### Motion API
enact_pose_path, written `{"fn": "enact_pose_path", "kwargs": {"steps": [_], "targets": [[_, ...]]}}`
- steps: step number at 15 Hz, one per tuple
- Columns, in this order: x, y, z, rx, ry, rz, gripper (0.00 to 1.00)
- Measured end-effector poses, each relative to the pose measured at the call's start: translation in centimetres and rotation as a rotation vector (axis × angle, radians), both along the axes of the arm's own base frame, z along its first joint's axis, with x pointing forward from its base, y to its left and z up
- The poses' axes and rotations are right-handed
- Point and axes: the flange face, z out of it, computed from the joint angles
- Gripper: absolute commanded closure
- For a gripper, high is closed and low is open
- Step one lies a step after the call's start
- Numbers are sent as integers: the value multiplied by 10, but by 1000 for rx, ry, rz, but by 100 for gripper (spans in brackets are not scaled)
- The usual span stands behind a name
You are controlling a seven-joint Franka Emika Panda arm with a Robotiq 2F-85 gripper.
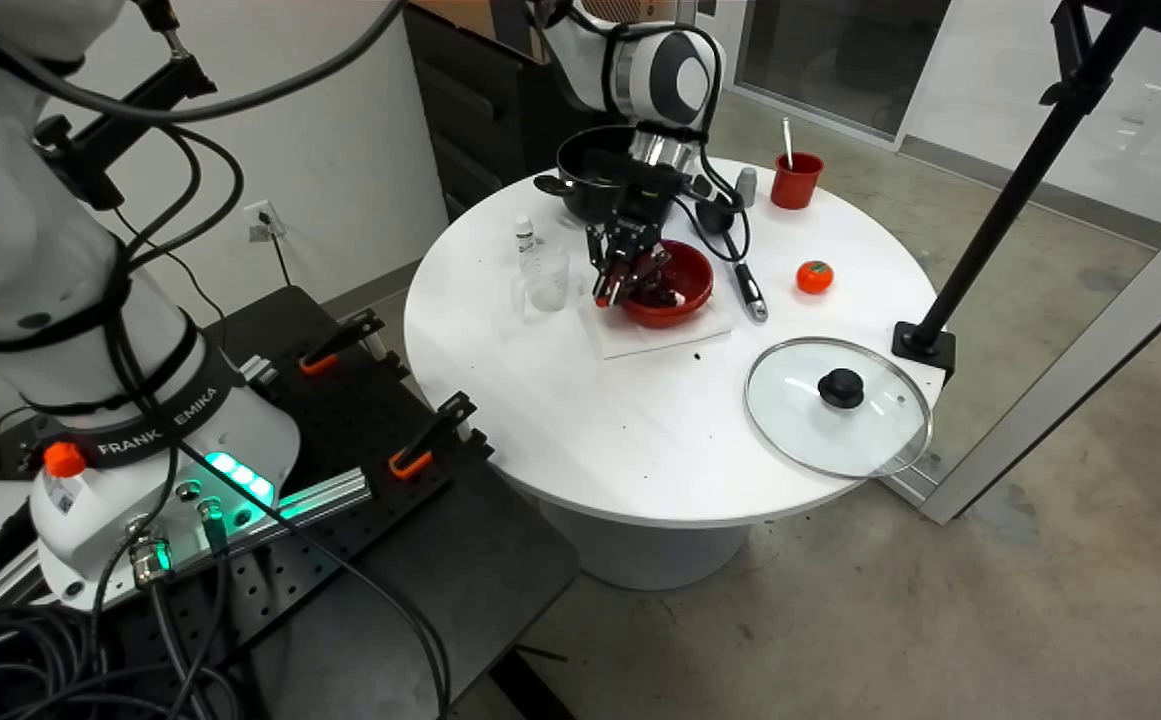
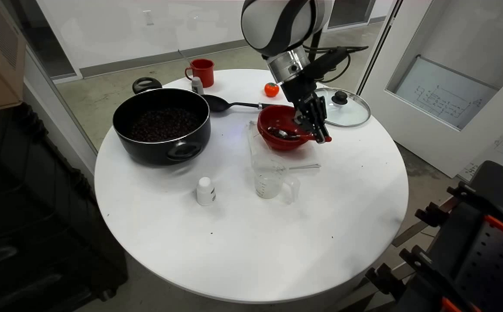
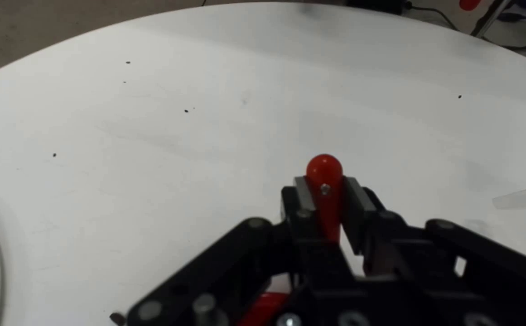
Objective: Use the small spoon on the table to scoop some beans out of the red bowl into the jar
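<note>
Black pot, black utensil near red bowl — white bottle near jar.

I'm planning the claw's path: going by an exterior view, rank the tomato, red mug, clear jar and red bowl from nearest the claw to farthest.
1. Red bowl: right by the claw, picture-right.
2. Clear jar: on the claw's picture-left side.
3. Tomato: picture-right, beyond the black-handled utensil.
4. Red mug: behind the tomato, near the edge of the table.

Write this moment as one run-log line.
gripper: shut on small spoon | spoon head: inside red bowl | beans: in red bowl | spoon load: unclear | jar: upright, no beans visible inside
</note>
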Motion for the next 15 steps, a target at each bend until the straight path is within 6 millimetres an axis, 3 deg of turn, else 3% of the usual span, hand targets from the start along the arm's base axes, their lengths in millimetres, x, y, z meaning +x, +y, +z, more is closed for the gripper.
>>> {"fn": "enact_pose_path", "kwargs": {"steps": [6,15], "targets": [[-3,6,14,3,-11,10,95],[-4,-1,73,13,-98,-19,95]]}}
